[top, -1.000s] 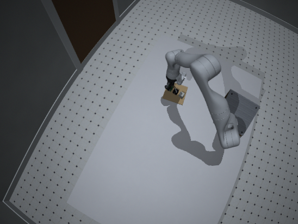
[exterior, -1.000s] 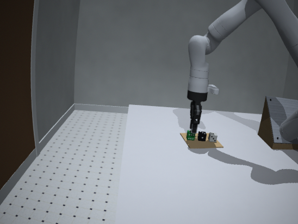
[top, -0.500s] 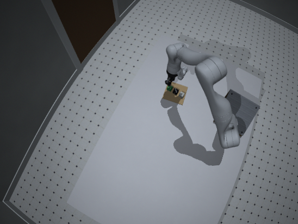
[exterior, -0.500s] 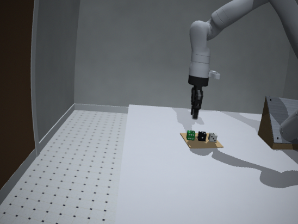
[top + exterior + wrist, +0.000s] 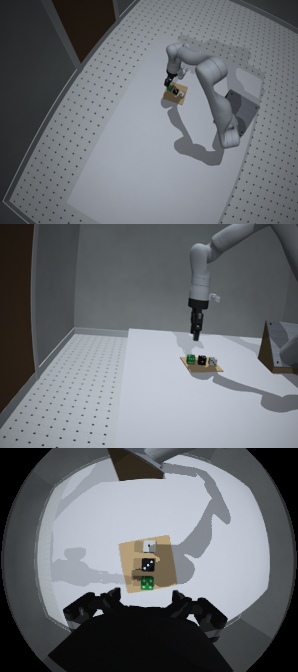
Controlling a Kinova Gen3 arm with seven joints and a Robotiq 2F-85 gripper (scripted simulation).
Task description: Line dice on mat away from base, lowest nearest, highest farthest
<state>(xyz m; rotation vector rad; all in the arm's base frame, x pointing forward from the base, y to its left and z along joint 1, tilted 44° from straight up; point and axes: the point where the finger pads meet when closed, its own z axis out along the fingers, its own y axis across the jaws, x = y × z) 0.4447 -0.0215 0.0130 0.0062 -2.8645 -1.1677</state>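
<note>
A tan mat (image 5: 168, 98) (image 5: 206, 368) (image 5: 166, 571) lies flat on the white table. Three dice stand on it in a row: a green die (image 5: 170, 87) (image 5: 191, 359) (image 5: 145, 584) farthest from the base, a black die (image 5: 175, 91) (image 5: 202, 360) (image 5: 147, 565) in the middle, and a white die (image 5: 181, 94) (image 5: 212, 361) (image 5: 150, 548) nearest the base. My gripper (image 5: 166, 82) (image 5: 196, 337) (image 5: 146, 595) is open and empty. It hangs above the green die, well clear of it.
The arm's base stands on the table's right side, next to a wedge-shaped ramp (image 5: 242, 104) (image 5: 274, 346) (image 5: 136, 464) with a grey ribbed face. A dotted floor surrounds the table.
</note>
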